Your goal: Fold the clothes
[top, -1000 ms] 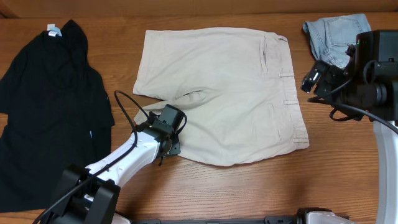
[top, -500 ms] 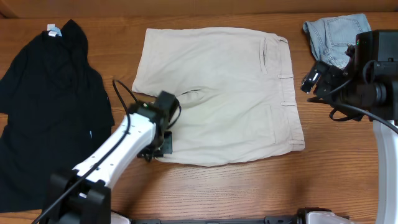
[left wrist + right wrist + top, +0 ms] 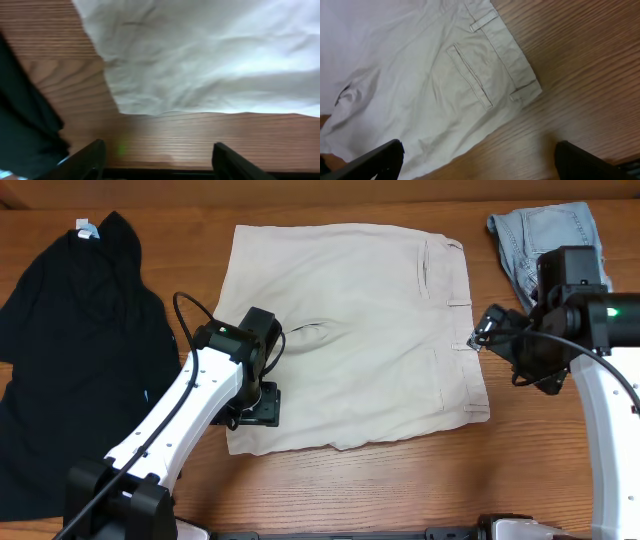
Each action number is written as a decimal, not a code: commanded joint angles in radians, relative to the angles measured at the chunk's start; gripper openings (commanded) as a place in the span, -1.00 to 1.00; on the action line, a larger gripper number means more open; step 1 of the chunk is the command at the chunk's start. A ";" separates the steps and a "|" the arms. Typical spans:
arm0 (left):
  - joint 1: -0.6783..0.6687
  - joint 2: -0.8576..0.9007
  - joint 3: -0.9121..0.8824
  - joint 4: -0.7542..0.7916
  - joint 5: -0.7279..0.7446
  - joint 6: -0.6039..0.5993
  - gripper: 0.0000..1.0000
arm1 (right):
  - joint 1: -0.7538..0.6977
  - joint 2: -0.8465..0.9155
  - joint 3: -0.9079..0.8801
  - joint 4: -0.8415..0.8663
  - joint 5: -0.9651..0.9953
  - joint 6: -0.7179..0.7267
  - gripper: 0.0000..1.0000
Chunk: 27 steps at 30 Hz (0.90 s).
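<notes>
The clothes lie flat on the wooden table. Cream-beige shorts [image 3: 350, 330] are spread in the middle, waistband to the right. A black top [image 3: 80, 350] lies at the left and small denim shorts [image 3: 545, 230] at the back right. My left gripper [image 3: 258, 408] hovers at the shorts' lower-left leg edge. In the left wrist view it [image 3: 160, 167] is open over bare wood, the hem [image 3: 200, 60] just beyond. My right gripper [image 3: 488, 332] is open beside the waistband. In the right wrist view its jaws [image 3: 480, 165] stand wide, with the belt loops and pocket [image 3: 470, 75] ahead.
Bare wood table [image 3: 420, 480] runs along the front and between the garments. The black top's edge [image 3: 25, 125] sits close to the left gripper's left finger. The denim shorts lie just behind the right arm.
The left gripper drew the shorts' lower leg leftward, then opened and let it go; the leg now lies flat. The right arm moved forward and left to the waistband.
</notes>
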 commanded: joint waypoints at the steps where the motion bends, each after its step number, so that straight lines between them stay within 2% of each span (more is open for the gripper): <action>1: 0.003 -0.001 0.005 0.008 0.065 -0.023 0.47 | 0.006 -0.077 -0.077 0.061 -0.002 0.103 1.00; 7: 0.003 -0.103 0.005 0.074 0.065 -0.111 0.47 | 0.036 -0.304 -0.307 0.157 -0.003 0.204 1.00; 11: 0.003 -0.157 0.005 0.107 0.040 -0.176 0.51 | 0.041 -0.383 -0.435 0.181 -0.029 0.231 1.00; 18: 0.003 -0.162 -0.080 0.137 0.032 -0.289 0.43 | 0.041 -0.397 -0.587 0.238 -0.032 0.254 1.00; 27: 0.004 -0.162 -0.286 0.286 0.034 -0.394 0.37 | 0.041 -0.393 -0.631 0.302 -0.028 0.249 1.00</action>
